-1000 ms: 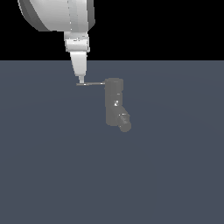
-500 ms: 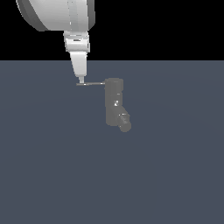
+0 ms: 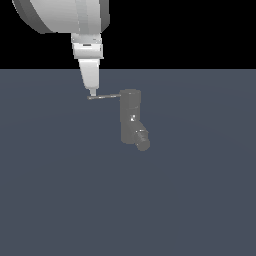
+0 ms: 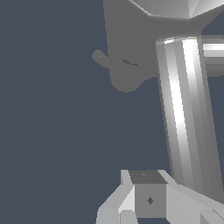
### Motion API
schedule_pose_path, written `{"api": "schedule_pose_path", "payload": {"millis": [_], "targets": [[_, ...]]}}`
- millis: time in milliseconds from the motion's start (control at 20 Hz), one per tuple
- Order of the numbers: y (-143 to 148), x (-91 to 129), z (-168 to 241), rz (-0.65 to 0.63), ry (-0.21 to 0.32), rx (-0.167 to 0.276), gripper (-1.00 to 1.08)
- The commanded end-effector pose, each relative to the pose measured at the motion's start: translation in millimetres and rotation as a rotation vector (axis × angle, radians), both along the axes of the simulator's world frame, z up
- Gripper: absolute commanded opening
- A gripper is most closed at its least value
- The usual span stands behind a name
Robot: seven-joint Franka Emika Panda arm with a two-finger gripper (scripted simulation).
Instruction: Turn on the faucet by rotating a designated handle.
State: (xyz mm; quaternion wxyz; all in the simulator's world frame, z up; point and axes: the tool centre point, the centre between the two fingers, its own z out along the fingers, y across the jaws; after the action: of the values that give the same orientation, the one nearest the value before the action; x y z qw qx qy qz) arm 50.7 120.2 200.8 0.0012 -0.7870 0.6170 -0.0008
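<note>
The handle (image 3: pixel 105 96), a thin grey rod, is sticking out level from the top of the faucet (image 3: pixel 131 120) toward the exterior view's left, and the gripper (image 3: pixel 92 91) is meeting it right at its free end. The gripper is pointing straight down, its pale narrow tip seeming to touch the rod's end from above. Its fingers are reading as one slim wedge in the exterior view, so whether they are closed together or slightly parted I cannot tell, and nothing is showing them clamped around the rod. Above the tip, the white arm (image 3: pixel 65 15) is filling the upper left of the exterior view.

The faucet is standing upright on the dark blue-grey table (image 3: pixel 200 200), near the middle of the exterior view and just to the right of the gripper. Its body is a dull grey cylinder, and a short thick spout (image 3: pixel 141 138) with a rounded end is angling down and out from near its base toward the exterior view's right.

In the wrist view, a shiny grey cylinder is looming close, with pale blocky gripper parts in front of it; which parts these are I cannot tell.
</note>
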Motion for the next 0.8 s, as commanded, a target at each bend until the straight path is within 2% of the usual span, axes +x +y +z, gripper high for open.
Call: {"api": "schedule_pose_path", "payload": {"millis": [0, 750], "targets": [[-4, -8, 0, -0.002, 0.003, -0.002, -1.00], [-16, -50, 0, -0.003, 0.003, -0.002, -1.00]]}}
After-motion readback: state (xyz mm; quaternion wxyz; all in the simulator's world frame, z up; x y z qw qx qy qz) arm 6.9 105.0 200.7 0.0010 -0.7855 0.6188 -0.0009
